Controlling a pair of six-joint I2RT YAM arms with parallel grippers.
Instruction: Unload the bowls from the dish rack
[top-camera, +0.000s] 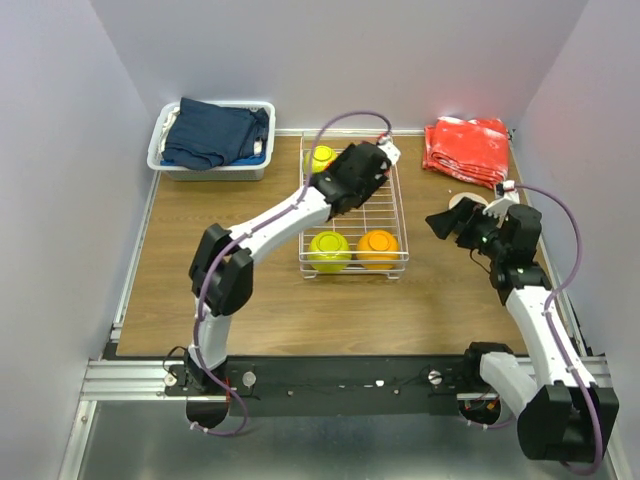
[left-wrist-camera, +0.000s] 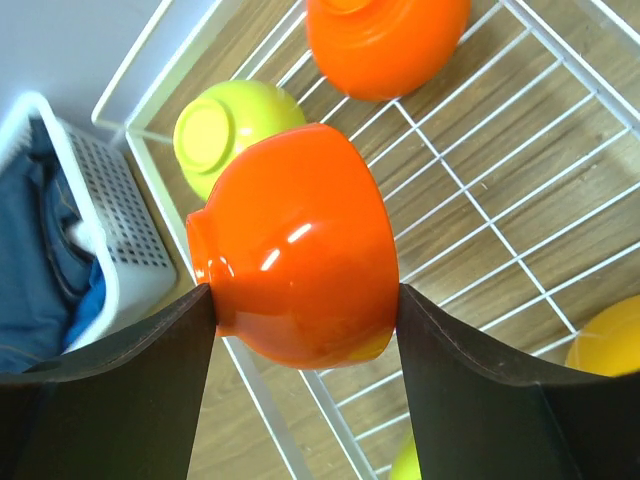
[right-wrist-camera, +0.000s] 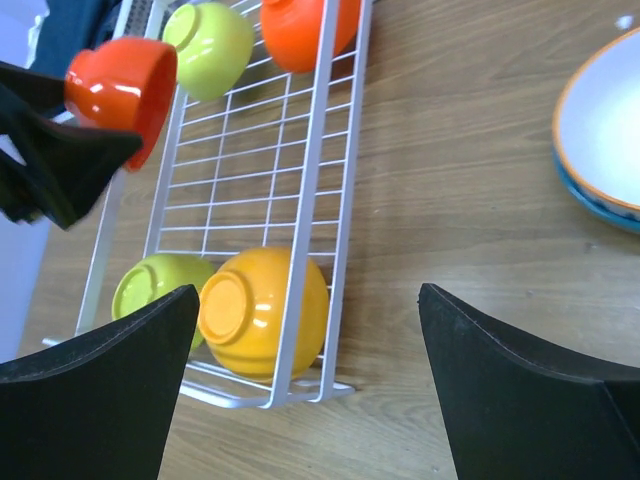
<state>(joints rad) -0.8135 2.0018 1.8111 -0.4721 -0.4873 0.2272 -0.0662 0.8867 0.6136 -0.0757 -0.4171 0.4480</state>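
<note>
While left gripper (left-wrist-camera: 302, 295) pinches glossy round red-orange bowl (left-wrist-camera: 295, 240), tipped sideways above white wire-grid rack (top-camera: 385, 210), right gripper (right-wrist-camera: 307, 300) gapes wide over wood-grain table (right-wrist-camera: 450, 200); yellow-green bowl (left-wrist-camera: 235, 130), orange bowl (right-wrist-camera: 265, 320) upside down in rack.

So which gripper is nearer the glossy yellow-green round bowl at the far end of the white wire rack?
Left. The left gripper, gripping a red-orange bowl, is just beside that yellow-green bowl; the right gripper sits open off the rack's right side.
</note>
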